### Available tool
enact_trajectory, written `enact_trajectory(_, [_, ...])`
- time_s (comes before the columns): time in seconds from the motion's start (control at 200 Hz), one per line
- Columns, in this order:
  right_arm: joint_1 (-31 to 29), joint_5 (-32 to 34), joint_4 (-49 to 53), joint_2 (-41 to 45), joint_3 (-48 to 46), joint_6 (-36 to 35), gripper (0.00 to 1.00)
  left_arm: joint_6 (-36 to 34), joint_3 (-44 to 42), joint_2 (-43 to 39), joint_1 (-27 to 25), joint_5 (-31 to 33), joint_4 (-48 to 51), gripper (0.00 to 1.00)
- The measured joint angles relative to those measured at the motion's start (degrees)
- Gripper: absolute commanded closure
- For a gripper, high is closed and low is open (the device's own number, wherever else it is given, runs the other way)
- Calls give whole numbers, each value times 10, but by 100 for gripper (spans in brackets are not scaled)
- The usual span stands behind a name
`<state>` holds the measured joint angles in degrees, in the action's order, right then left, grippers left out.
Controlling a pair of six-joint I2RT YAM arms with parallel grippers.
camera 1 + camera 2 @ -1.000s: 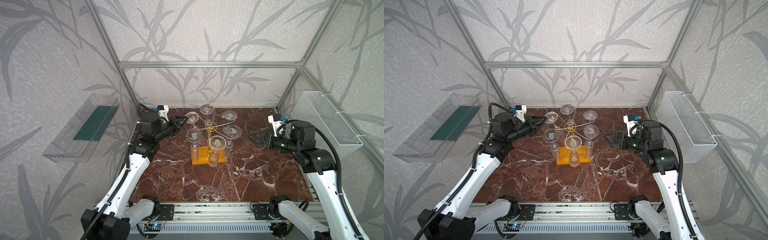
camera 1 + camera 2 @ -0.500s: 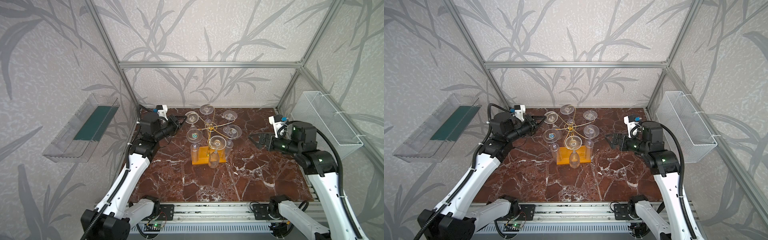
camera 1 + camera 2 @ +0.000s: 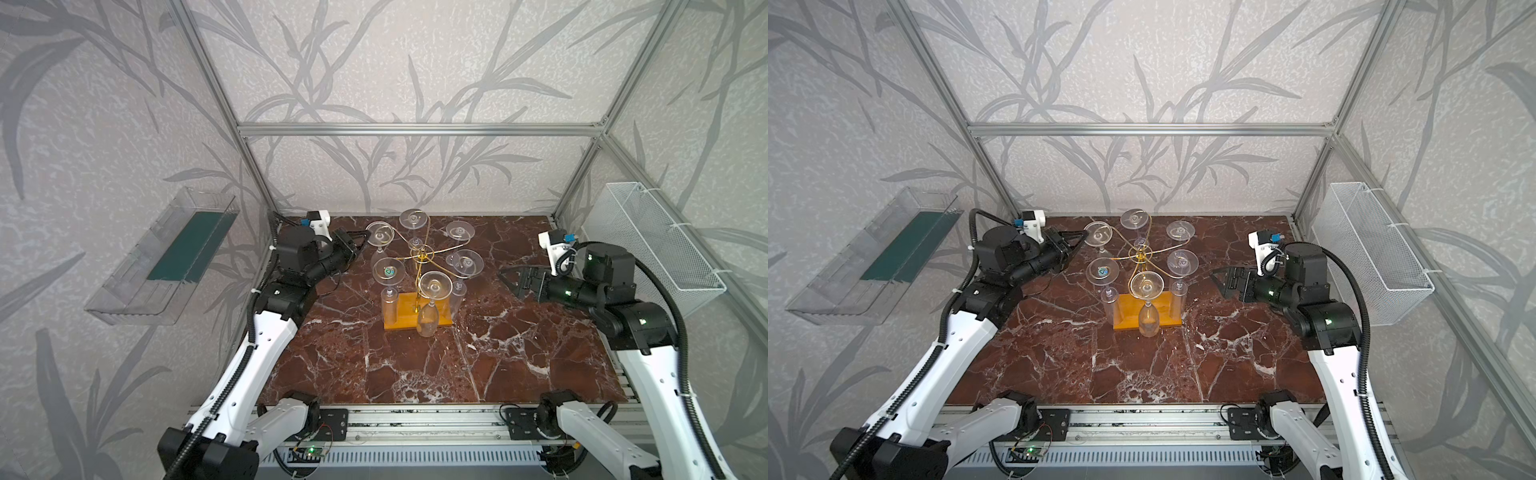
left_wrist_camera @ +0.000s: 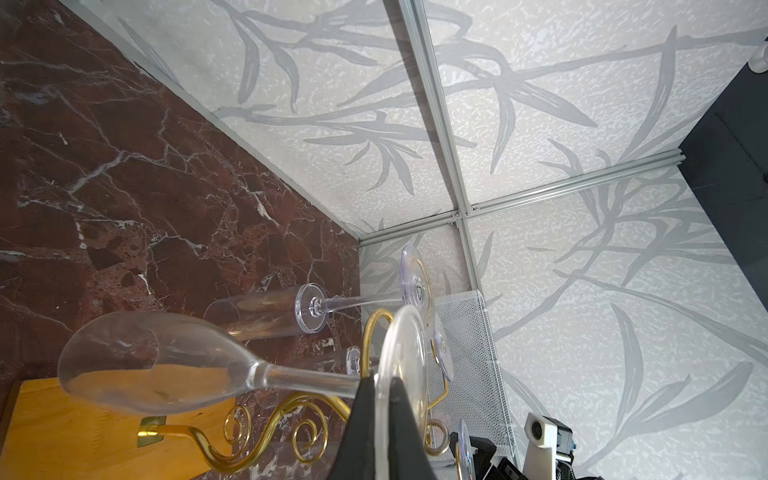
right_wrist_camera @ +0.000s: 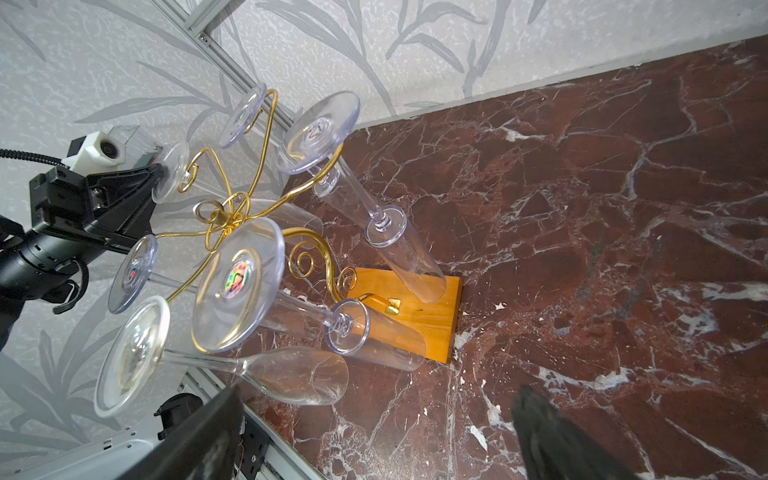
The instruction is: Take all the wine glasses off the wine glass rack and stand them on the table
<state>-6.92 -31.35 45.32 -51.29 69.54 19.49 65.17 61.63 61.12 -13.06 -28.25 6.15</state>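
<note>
The wine glass rack (image 3: 422, 255), gold wire on an orange wooden base (image 3: 405, 316) (image 3: 1129, 311), stands mid-table with several glasses hanging upside down. My left gripper (image 3: 365, 239) (image 3: 1086, 235) is at its back-left arm, shut on the round foot (image 4: 405, 357) of the wine glass (image 4: 145, 365). Both black fingers pinch the foot's rim in the left wrist view, where my left gripper (image 4: 382, 380) is close to the gold wire. The glass still hangs in its wire curl. My right gripper (image 3: 505, 278) (image 3: 1217, 276) (image 5: 380, 392) stands open to the right of the rack, holding nothing.
Several clear flutes and another round-bowled glass (image 3: 434, 286) (image 5: 291, 376) hang on the other arms. A white wire basket (image 3: 656, 241) hangs on the right wall. A clear plastic bin (image 3: 166, 257) is on the left wall.
The left jaws have closed onto the glass foot. The right arm has barely moved and stays open.
</note>
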Motion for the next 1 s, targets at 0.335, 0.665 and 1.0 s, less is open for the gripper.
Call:
enact_trajectory(0.335, [0,5,3,0,23,-4,1,0,60,44,1,1,6,100])
enact_trajectory(0.665, [0,13,10,3,43,-10,1,-3,76,69,0,-10,7,100])
enact_trajectory(1.0, [0,22,14,5,43,-10,1,-7,76,69,-19,-19,6,100])
